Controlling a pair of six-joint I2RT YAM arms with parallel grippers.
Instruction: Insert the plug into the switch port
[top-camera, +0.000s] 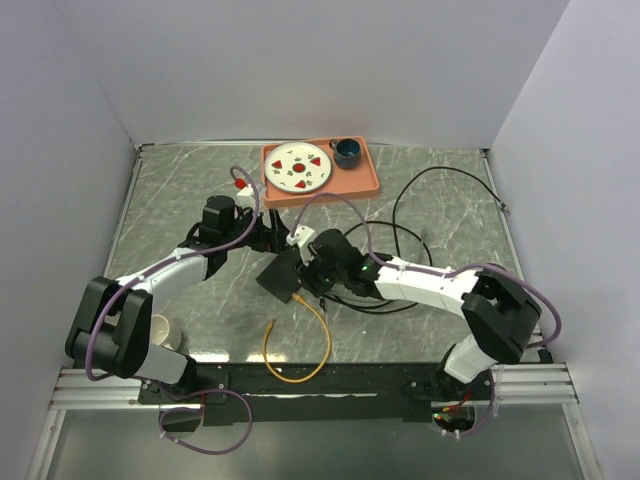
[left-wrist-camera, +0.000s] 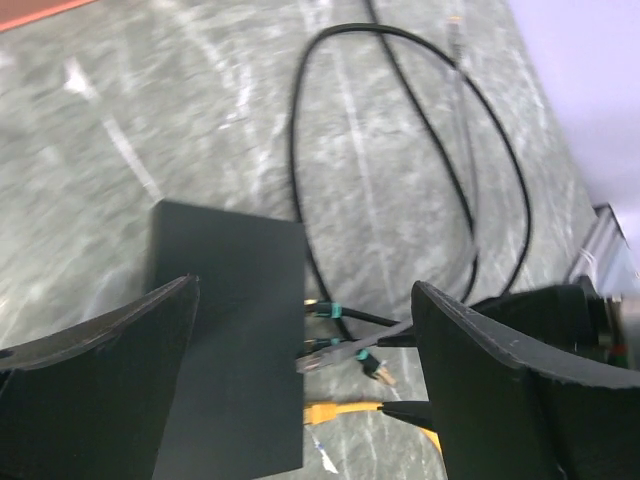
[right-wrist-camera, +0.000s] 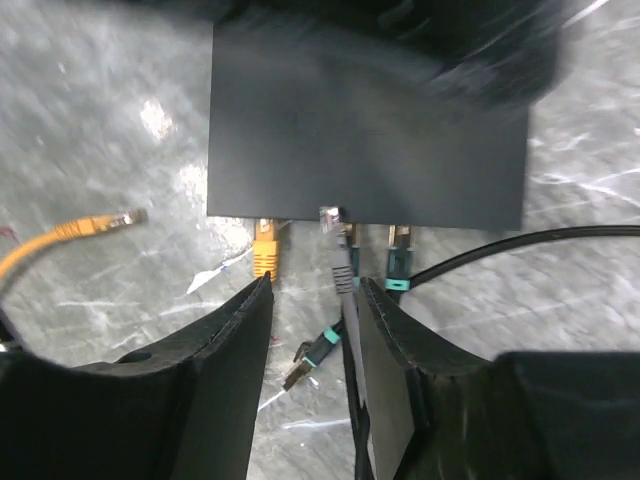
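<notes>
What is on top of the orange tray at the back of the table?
A red-dotted white plate and a dark blue cup sit side by side on the tray. The tray floor beneath them is covered. The cup's contents cannot be told.

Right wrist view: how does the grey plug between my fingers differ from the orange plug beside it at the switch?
The orange plug sits with its boot against the switch edge. The grey plug shows its clear tip at that edge and seems not fully in. The grey plug lies between the parted fingers of the right gripper, while the orange plug lies outside them. Both point into the same port edge.
</notes>
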